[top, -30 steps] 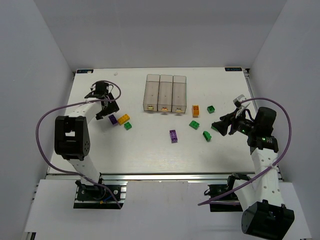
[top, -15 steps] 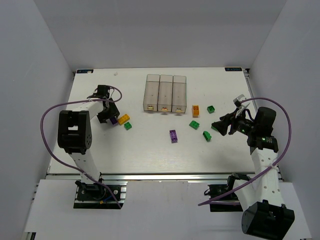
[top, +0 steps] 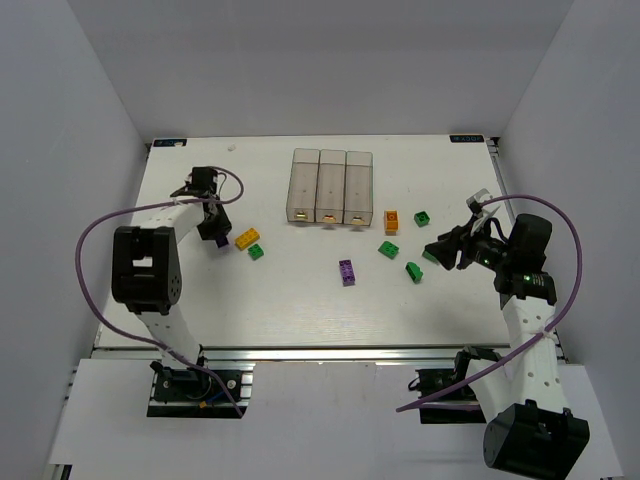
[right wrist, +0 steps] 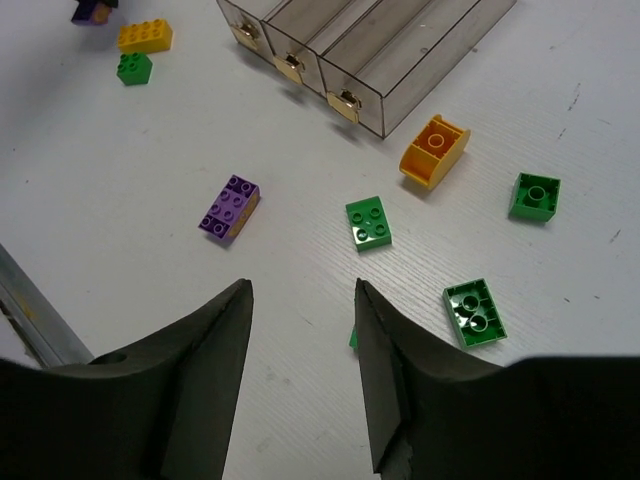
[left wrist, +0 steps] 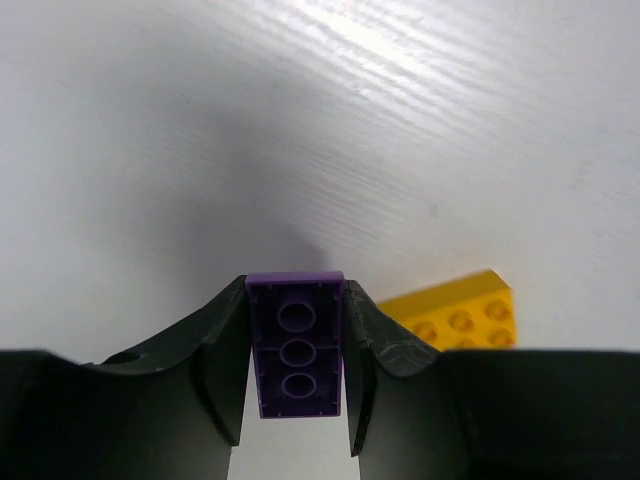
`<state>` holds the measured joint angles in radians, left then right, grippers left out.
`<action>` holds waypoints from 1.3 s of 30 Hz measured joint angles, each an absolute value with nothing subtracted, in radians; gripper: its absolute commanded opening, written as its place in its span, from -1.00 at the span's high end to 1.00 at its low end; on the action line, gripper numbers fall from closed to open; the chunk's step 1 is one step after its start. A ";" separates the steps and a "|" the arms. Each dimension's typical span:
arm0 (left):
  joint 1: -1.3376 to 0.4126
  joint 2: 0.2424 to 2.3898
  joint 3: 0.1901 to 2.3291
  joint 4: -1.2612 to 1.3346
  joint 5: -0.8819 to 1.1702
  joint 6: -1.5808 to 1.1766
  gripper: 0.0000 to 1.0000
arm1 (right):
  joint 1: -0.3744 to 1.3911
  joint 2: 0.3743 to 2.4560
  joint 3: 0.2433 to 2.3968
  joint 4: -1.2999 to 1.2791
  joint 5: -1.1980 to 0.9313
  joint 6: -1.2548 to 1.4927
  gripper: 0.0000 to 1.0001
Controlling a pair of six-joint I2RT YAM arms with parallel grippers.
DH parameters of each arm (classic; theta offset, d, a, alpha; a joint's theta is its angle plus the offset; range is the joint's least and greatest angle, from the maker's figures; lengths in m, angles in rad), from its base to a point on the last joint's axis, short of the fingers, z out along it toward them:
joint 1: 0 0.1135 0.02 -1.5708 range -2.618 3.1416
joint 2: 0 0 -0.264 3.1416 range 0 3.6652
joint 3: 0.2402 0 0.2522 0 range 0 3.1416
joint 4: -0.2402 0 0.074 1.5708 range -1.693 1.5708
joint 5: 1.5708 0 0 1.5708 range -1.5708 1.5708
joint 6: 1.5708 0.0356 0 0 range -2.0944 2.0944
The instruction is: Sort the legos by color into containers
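My left gripper [left wrist: 295, 300] is shut on a purple lego [left wrist: 295, 345], whose hollow underside faces the wrist camera. A yellow lego [left wrist: 455, 310] lies just to its right. From above, the left gripper [top: 214, 230] sits at the table's left, with the yellow lego [top: 247, 238] and a green one [top: 256, 251] beside it. My right gripper [right wrist: 300, 290] hangs open over bare table with nothing between its fingers. A sliver of green shows behind its right finger. Ahead of it lie a purple lego [right wrist: 230, 208], green legos [right wrist: 368, 222] [right wrist: 475, 312] and an orange one [right wrist: 434, 151]. The containers [top: 331, 187] stand at the back centre.
Another green lego [top: 423, 217] lies right of the orange one [top: 392, 221]. White walls close in the table on the left, right and back. Each arm's purple cable loops out to the side.
The left jaws have closed on the purple lego beside the yellow one. The right jaws have narrowed while that arm stayed where it was.
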<state>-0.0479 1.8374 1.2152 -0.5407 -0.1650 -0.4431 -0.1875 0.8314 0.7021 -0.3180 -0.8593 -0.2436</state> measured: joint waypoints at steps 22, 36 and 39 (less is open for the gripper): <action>-0.327 1.942 1.596 -0.278 0.368 -0.311 0.57 | -0.116 0.847 0.696 -0.311 -0.909 -0.262 0.83; -0.357 2.140 1.895 -0.471 0.125 -0.311 -0.24 | -0.093 0.870 0.691 -0.313 -0.896 -0.281 0.10; -0.358 2.142 1.895 -0.497 0.118 -0.311 -0.10 | -0.080 0.878 0.691 -0.313 -0.902 -0.297 0.02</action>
